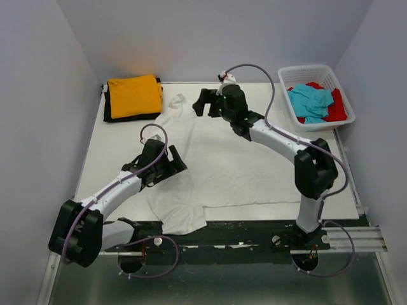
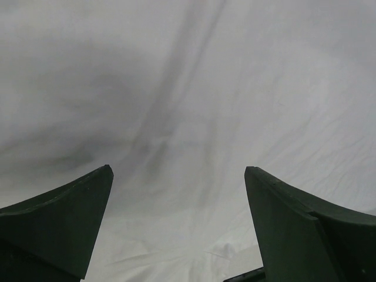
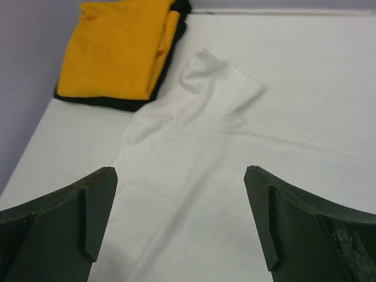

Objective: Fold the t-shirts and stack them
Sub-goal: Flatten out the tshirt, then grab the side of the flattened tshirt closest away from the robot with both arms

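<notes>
The large white t-shirt (image 1: 222, 165) lies spread over the middle of the table, one sleeve (image 1: 175, 105) reaching toward the back left and another hanging over the front edge (image 1: 184, 219). It fills the left wrist view (image 2: 188, 106) and shows in the right wrist view (image 3: 194, 147). A folded orange t-shirt (image 1: 133, 95) lies on a folded black one (image 1: 109, 116) at the back left; both show in the right wrist view (image 3: 120, 50). Turquoise (image 1: 310, 101) and red (image 1: 337, 108) shirts sit in the basket. My left gripper (image 1: 177, 160) is open just above the white shirt. My right gripper (image 1: 203, 101) is open above its upper part.
A white plastic lattice basket (image 1: 346, 117) stands at the back right corner. Grey walls close in the table on the left, back and right. The table's front edge (image 1: 254, 225) is a dark strip by the arm bases.
</notes>
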Action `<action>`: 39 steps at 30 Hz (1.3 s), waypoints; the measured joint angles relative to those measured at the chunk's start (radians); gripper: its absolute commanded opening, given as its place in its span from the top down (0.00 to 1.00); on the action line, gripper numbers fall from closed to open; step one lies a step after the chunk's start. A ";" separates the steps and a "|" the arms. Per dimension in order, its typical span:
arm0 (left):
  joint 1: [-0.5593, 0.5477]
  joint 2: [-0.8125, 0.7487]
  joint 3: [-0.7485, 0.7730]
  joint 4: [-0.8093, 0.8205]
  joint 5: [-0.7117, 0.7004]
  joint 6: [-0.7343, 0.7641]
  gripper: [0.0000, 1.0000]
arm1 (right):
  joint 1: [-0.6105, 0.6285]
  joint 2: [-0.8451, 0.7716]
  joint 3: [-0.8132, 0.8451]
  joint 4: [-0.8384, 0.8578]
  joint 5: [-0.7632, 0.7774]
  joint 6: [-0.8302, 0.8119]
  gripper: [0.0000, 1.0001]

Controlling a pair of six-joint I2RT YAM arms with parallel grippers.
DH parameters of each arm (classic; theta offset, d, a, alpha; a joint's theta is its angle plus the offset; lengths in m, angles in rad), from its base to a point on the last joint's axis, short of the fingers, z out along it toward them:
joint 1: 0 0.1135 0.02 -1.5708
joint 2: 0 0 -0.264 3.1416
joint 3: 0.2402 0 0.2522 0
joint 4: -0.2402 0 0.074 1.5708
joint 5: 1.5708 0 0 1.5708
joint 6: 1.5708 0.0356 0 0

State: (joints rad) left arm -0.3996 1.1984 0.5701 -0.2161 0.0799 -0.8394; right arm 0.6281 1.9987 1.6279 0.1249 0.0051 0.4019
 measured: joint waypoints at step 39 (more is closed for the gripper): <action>0.173 0.633 0.626 -0.151 0.068 0.074 0.01 | -0.262 -0.132 -0.511 -0.200 0.266 0.133 0.00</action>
State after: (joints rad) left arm -0.2268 1.8313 1.1957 -0.3672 0.1482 -0.7650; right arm 0.3660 1.8671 1.1172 -0.0746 0.2710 0.5346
